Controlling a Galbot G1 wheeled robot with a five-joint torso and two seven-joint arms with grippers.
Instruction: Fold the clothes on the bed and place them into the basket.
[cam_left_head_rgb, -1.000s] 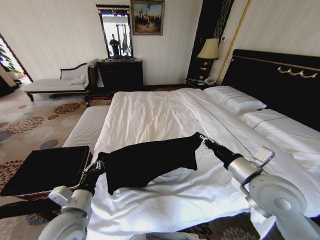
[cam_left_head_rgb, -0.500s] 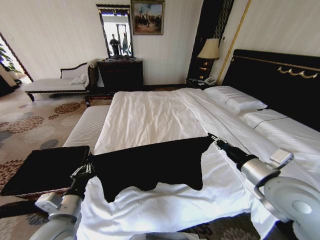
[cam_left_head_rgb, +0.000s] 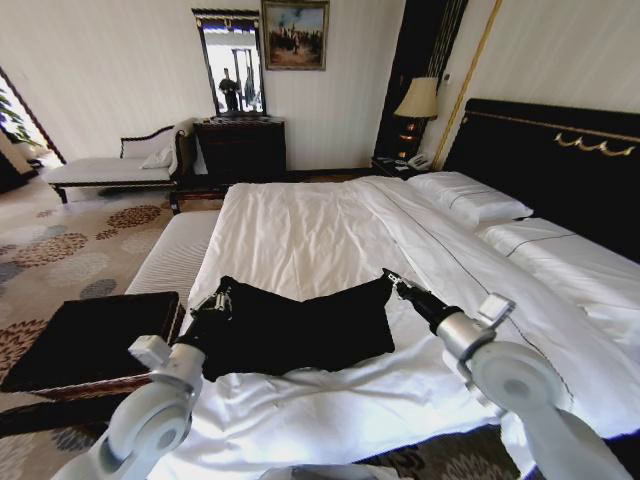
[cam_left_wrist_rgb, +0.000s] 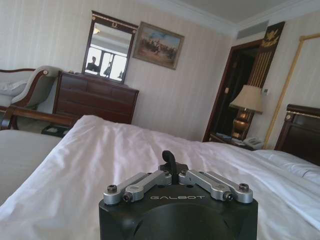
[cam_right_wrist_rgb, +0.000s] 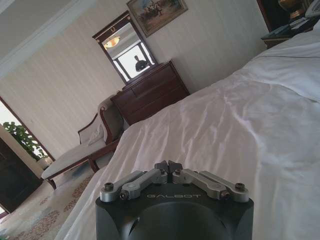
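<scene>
The black T-shirt (cam_left_head_rgb: 300, 328) hangs between my grippers over the white duvet of the bed (cam_left_head_rgb: 300, 225), near the foot end. My left gripper (cam_left_head_rgb: 222, 296) is shut on its left upper corner, low over the duvet. My right gripper (cam_left_head_rgb: 392, 280) is shut on its right upper corner. In the left wrist view a bit of black fabric (cam_left_wrist_rgb: 169, 160) sticks up between the shut left gripper (cam_left_wrist_rgb: 172, 172). The right wrist view has the right gripper (cam_right_wrist_rgb: 168, 167) shut over the duvet. The basket (cam_left_head_rgb: 88, 338), black-lined, sits left of the bed's foot.
A striped white bench (cam_left_head_rgb: 175, 255) runs along the bed's left side beyond the basket. Pillows (cam_left_head_rgb: 470, 200) and the black headboard (cam_left_head_rgb: 560, 160) are at the right. A chaise longue (cam_left_head_rgb: 110, 168), a dark dresser (cam_left_head_rgb: 240, 148) and a lamp (cam_left_head_rgb: 418, 100) stand by the far wall.
Half a second ago the shirt was held stretched wide between the grippers. Both grippers have since moved closer together and farther onto the bed, and the shirt now sags between them.
</scene>
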